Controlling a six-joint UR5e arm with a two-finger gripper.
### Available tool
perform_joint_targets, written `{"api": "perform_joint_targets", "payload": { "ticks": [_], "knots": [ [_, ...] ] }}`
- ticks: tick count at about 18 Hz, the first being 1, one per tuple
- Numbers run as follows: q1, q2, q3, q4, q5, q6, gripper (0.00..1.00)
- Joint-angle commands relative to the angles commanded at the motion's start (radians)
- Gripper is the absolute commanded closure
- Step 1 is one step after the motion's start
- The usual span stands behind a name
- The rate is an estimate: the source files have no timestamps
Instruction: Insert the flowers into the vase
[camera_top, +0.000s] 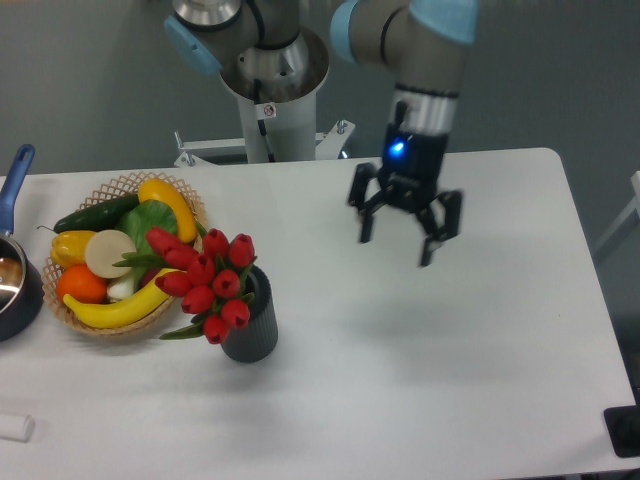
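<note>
Flowers (205, 280) hide vase (252, 325) mouth; stems unseen.

1. This looks like a robotics lab made up as a kitchen scene.
2. A plain white tabletop (480, 350) stands over a bare grey floor.
3. The robot arm (420, 40) rises from a metal pedestal (272, 110) bolted at the table's far edge.
4. Household props sit on it: a wicker basket (120, 185) of fruit and vegetables, a pot with a blue handle (12, 180).
</note>
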Motion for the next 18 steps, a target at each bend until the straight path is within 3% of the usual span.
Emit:
{"api": "perform_joint_targets", "payload": {
  "ticks": [3,9,12,15,18],
  "knots": [
    [0.018,0.015,0.049,-0.066,0.022,0.035,0.0],
    [0.1,0.051,0.14,-0.332,0.023,0.273,0.0],
    [0.192,0.078,0.163,-0.475,0.023,0.452,0.0],
    [0.229,0.088,0.166,-0.535,0.068,0.566,0.0],
    [0.23,0.095,0.157,-0.542,0.111,0.592,0.0]
  ]
}}
